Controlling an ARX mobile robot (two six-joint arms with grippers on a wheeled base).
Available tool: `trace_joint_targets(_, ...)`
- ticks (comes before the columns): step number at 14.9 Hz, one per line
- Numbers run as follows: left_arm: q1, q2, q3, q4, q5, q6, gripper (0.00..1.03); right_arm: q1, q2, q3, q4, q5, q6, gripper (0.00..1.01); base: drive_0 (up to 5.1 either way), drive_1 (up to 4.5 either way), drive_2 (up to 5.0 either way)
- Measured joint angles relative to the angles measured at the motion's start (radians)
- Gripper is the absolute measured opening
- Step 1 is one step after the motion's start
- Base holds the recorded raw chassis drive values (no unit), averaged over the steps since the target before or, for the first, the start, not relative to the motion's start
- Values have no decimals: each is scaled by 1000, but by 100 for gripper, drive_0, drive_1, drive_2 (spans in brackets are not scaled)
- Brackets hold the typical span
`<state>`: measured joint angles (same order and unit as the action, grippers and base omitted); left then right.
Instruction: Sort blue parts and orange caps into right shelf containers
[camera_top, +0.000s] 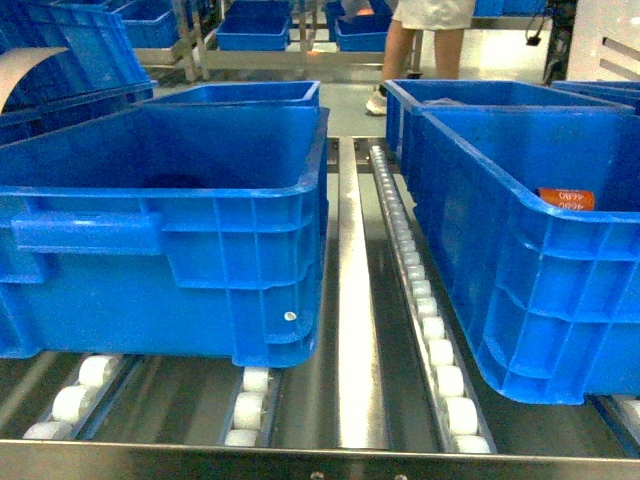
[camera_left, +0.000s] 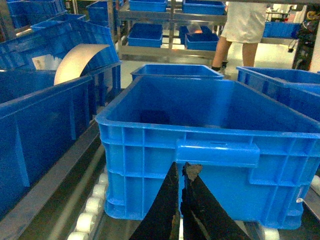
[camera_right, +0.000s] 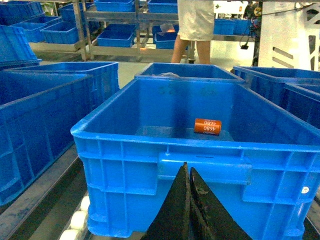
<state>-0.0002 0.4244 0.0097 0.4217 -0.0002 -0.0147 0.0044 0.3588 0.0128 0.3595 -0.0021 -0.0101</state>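
Barely begun, by the look of it. 2 large blue crates side by side on a roller conveyor rack, well apart from each other across a steel rail.

Left crate: glossy, ribbed, thick rolled rim, moulded handle ledge facing the robot. Floor mostly bare in the left wrist view, with a dark patch near the far left corner; too dim to say whether a blue part or only shadow.

Right crate: same build. Inside, toward the far right of its floor, 1 orange cap, lying on its side. Counts as 1 piece sorted, at a guess; no blue parts visible in this crate. No other loose parts or caps in reach in any view, so remaining work impossible to size from here.

Further crates behind and to both sides, more on distant shelving, plus a person in a white coat standing beyond.

Left gripper: clenched, dark fingers pressed together with nothing between, hanging just before the left crate's handle ledge. Right gripper: likewise clenched and empty, just before the right crate's handle ledge.

Writing: white characters on the cap, reading roughly "1680" upside down in the right wrist view, with a smaller second line below, unreadable. A small round white sticker on the left crate's front corner, blank or too small to read.
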Motion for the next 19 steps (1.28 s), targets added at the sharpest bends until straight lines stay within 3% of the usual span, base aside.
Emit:
trace_joint_targets(8,0,-219,0,-216,0,0,2,0,-186,0,-186,0,2,1,0,0,0)
trace_joint_targets(10,0,-253,0,-248,-2,0,2,0,-350,0,-364,1,2,1,0,0,0)
trace_joint_targets(12,0,-415,0,-420,-2,1,2,0,-353,0,-371,2,2,1,0,0,0)
trace_joint_targets(16,0,-414,0,-425,0,3,2,0,-354,0,-364,2,3,1,0,0,0)
trace_joint_targets(17,0,-414,0,-426,0,3,6,0,-354,0,-364,2,2,6,0,0,0)
trace_joint_targets(19,0,-414,0,-426,0,3,36,0,-354,0,-364,2,2,35,0,0,0)
